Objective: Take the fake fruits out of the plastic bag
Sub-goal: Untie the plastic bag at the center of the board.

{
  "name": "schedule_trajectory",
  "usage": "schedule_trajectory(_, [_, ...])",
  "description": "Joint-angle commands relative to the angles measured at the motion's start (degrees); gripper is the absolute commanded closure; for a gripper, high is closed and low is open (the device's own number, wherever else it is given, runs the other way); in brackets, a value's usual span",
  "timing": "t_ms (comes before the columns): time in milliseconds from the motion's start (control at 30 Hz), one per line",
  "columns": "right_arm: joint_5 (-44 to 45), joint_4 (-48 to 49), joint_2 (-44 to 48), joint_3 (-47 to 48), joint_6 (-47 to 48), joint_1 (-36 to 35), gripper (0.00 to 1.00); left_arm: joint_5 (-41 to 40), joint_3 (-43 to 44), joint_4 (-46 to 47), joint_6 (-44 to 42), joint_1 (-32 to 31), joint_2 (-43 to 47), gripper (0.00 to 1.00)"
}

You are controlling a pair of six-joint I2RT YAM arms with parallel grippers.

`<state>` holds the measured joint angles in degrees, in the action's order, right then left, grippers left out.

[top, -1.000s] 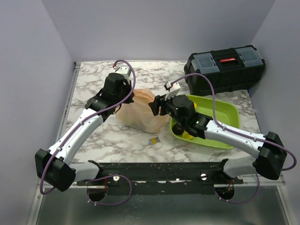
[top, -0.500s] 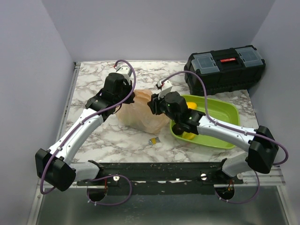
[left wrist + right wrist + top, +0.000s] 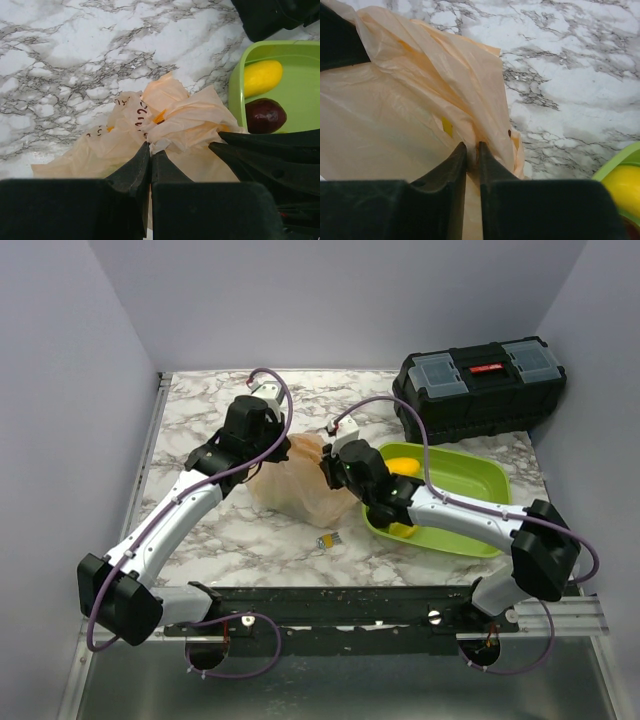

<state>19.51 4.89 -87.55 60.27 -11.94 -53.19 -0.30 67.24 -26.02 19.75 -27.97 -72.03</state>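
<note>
The peach plastic bag (image 3: 295, 483) lies crumpled on the marble, just left of the green tray (image 3: 470, 480). My left gripper (image 3: 284, 447) is shut on a fold at the bag's top (image 3: 172, 117), its tips (image 3: 151, 148) pinching the film. My right gripper (image 3: 327, 468) is shut on the bag's right edge (image 3: 420, 100), with film caught between its tips (image 3: 473, 148). A yellow oval fruit (image 3: 261, 77) and a dark round fruit (image 3: 265, 115) lie in the tray (image 3: 300, 60). What the bag holds is hidden.
A black toolbox (image 3: 480, 385) stands at the back right behind the tray. A small yellow-and-grey clip (image 3: 326, 540) lies on the marble in front of the bag. Another yellow piece (image 3: 403, 530) shows in the tray beside the right arm. Walls close in left, right and back.
My right gripper has moved down at the bag's edge and closed on it. The left gripper has kept its hold and place.
</note>
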Motion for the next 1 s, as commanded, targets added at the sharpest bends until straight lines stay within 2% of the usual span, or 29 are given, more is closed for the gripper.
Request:
schedule_trajectory(0, [2.65, 1.45, 1.90, -2.31, -0.59, 0.02, 0.89, -3.47, 1.32, 0.09, 0.81, 0.37, -0.21, 1.00])
schedule_trajectory(100, [5.69, 5.29, 5.60, -6.56, -1.90, 0.08, 0.98, -8.22, 1.11, -0.60, 2.76, 1.10, 0.45, 1.00])
schedule_trajectory(167, [9.10, 7.28, 8.40, -9.25, -3.25, 0.10, 0.99, -10.33, -0.04, -0.40, 5.01, 2.27, 1.51, 1.00])
schedule_trajectory(300, [14.71, 11.14, 13.53, -14.22, -5.96, 0.27, 0.99, -7.39, -1.24, 0.80, 7.63, 5.33, 2.77, 1.00])
schedule_trajectory(433, [11.63, 12.22, 14.92, -15.92, -6.33, 0.72, 0.99, -5.36, -1.25, 0.76, 8.42, 6.73, 2.12, 1.00])
schedule_trajectory(567, [9.53, 12.17, 14.52, -15.73, -6.07, 0.72, 0.99, 0.94, -0.36, 1.13, 6.96, 7.40, 1.20, 1.00])
schedule_trajectory(600, [9.34, 12.12, 14.45, -15.63, -5.98, 0.67, 0.99, 3.31, -0.63, 1.84, 6.22, 7.41, 1.39, 0.97])
schedule_trajectory(667, [8.55, 12.08, 14.58, -15.45, -5.95, 0.72, 0.99, 6.82, -2.08, 4.26, 5.05, 7.40, 2.24, 0.84])
schedule_trajectory(767, [7.31, 12.08, 14.86, -15.10, -6.03, 0.71, 0.99, 10.07, -3.23, 6.52, 4.42, 7.40, 3.57, 0.55])
schedule_trajectory(800, [7.05, 12.10, 15.01, -15.04, -6.06, 0.72, 0.99, 10.62, -3.32, 6.97, 3.90, 7.33, 4.00, 0.48])
schedule_trajectory(900, [6.49, 12.11, 15.62, -15.13, -6.54, 0.72, 0.99, 9.92, -4.20, 8.04, 2.14, 6.45, 5.83, 0.37])
schedule_trajectory(967, [5.61, 12.39, 16.04, -15.30, -6.72, 0.72, 0.99, 9.19, -4.08, 7.99, 0.61, 5.47, 6.82, 0.34])
